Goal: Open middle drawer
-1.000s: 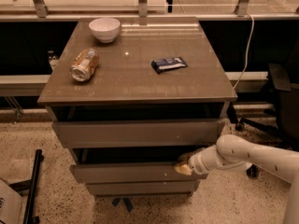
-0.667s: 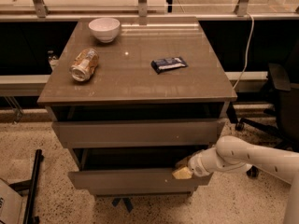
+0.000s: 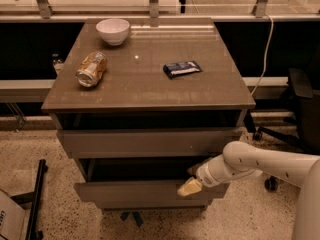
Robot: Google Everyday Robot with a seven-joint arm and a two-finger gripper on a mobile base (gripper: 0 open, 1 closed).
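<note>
Opening at the front of the middle drawer near its right end is our gripper. We see that drawer partly open.

High front view — gripper lower right

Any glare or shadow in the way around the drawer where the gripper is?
Camera view: glare streaks the back of the cabinet top, right of the bowl; inside the middle drawer is deep shadow, contents unreadable; the gripper, at the right of that drawer's front, is well lit.
</note>
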